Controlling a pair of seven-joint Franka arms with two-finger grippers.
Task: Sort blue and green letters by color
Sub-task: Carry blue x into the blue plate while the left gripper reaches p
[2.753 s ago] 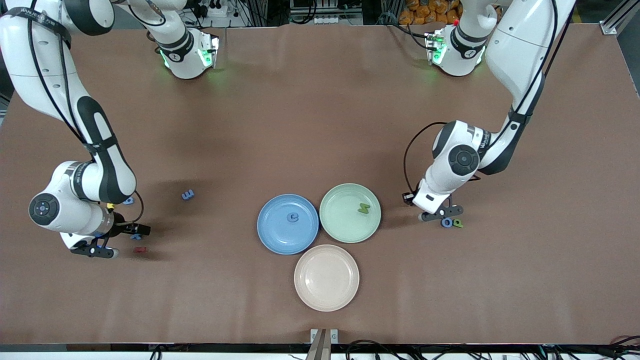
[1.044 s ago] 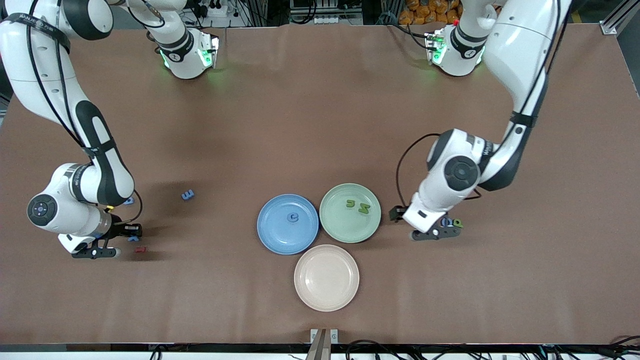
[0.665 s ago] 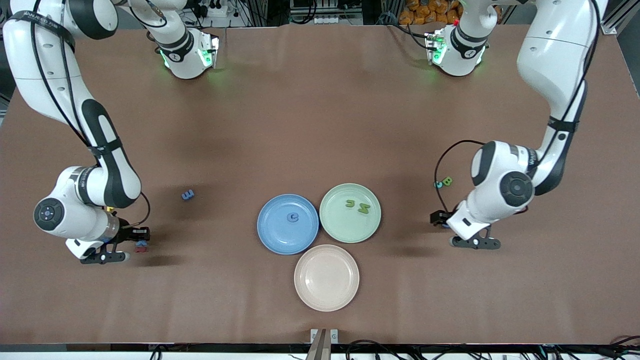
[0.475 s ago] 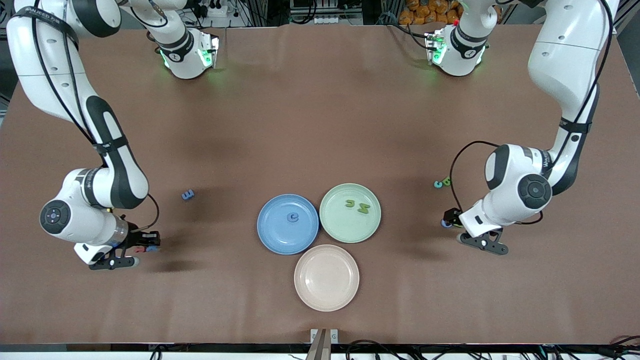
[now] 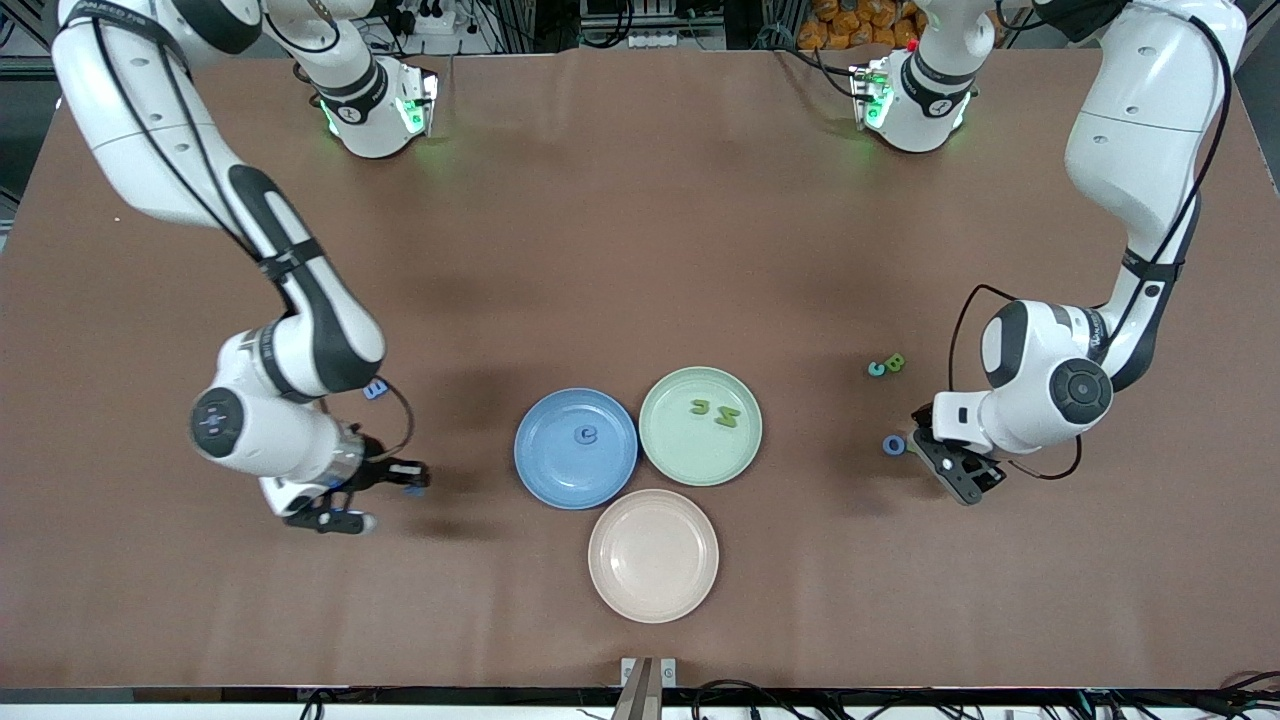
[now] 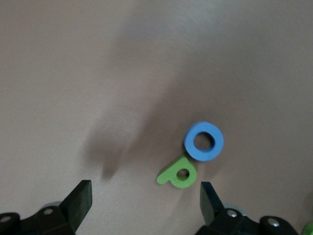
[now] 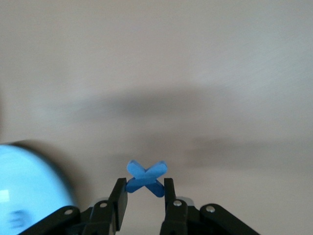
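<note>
The pink plate (image 5: 653, 555) is sitting lowest at center frame. At lower left, the right gripper (image 5: 372, 492) is hanging over bare table, jaws clamped on a blue X (image 7: 146, 177). At right, the left gripper (image 5: 958, 470) is hovering, jaws apart, over a green P (image 6: 176, 172) touching a blue O (image 5: 893, 445). Above the pink plate, the blue plate (image 5: 550, 470) and green plate (image 5: 672, 440) are holding letters.

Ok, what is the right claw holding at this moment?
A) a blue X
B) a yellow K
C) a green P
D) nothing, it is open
A: in the right wrist view the right claw is shut on the blue X, pinched between its fingers over bare table beside the blue plate.
</note>
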